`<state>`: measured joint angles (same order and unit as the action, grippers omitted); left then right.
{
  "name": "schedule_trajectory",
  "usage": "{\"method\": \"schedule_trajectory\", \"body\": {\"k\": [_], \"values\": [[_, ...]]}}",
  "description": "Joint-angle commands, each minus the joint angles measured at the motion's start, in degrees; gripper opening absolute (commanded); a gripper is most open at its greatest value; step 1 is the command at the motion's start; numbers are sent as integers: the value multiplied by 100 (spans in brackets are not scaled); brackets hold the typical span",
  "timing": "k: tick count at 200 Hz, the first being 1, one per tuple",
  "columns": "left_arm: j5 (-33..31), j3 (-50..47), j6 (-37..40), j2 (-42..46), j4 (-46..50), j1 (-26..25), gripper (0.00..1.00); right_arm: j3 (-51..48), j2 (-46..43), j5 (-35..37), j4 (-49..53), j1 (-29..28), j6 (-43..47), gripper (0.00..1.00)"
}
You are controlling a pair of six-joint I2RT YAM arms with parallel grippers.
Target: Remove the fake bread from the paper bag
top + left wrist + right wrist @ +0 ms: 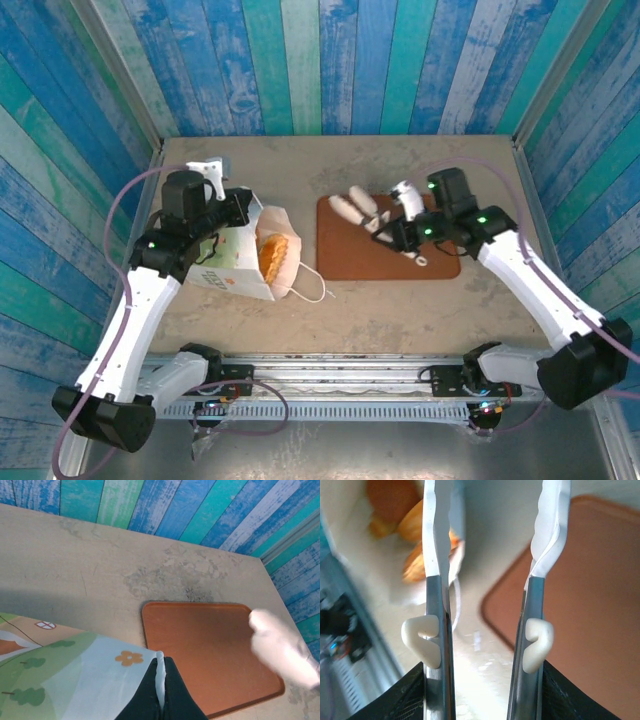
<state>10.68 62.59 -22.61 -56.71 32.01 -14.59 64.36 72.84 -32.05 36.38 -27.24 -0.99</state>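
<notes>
The white paper bag lies on its side left of centre, its mouth facing right. Golden-brown fake bread shows in that mouth. My left gripper is shut on the bag's upper edge; in the left wrist view the black fingers pinch the white paper rim of the printed bag. My right gripper is part open on metal tongs with white tips, held over the brown tray. The tong arms stand apart with nothing between them. Blurred bread lies beyond the tips.
A flat brown tray lies right of the bag, also the tray in the left wrist view, with the blurred white tong tip above it. The bag's white cord handle trails onto the table. Blue plank walls enclose the table.
</notes>
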Motion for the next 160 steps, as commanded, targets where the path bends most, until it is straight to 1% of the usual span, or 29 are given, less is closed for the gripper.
{"method": "schedule_trajectory", "body": {"k": [1,10,12,16,29,38,61,80,95,122,160], "values": [[-276,-23,-168,83,-300,-9,0,270,417,-886,-9,-528,116,50],[-277,-6,-215,73,-329,-9,0,391,600,-897,158,-667,126,50],[-277,-7,-221,63,-327,-13,0,417,633,-888,198,-802,137,50],[-277,6,-238,63,-335,-10,0,451,691,-882,262,-893,148,50],[-287,25,-272,41,-362,-9,0,410,766,-780,301,-1030,69,50],[-277,43,-296,35,-378,-9,0,295,740,-739,234,-1050,-32,50],[-277,4,-342,46,-486,-10,0,60,776,-967,-75,-1122,-373,49],[-230,-27,-349,15,-563,-9,0,132,1058,-855,-152,-1236,-671,50],[-143,-12,-332,-39,-573,-10,0,169,1304,-811,-397,-1294,-1027,50],[-10,-12,-353,-105,-649,-10,0,272,1796,-1072,-798,-1404,-1466,47],[79,-10,-384,-164,-784,-9,0,414,2156,-1155,-1231,-1515,-1845,48]]}}
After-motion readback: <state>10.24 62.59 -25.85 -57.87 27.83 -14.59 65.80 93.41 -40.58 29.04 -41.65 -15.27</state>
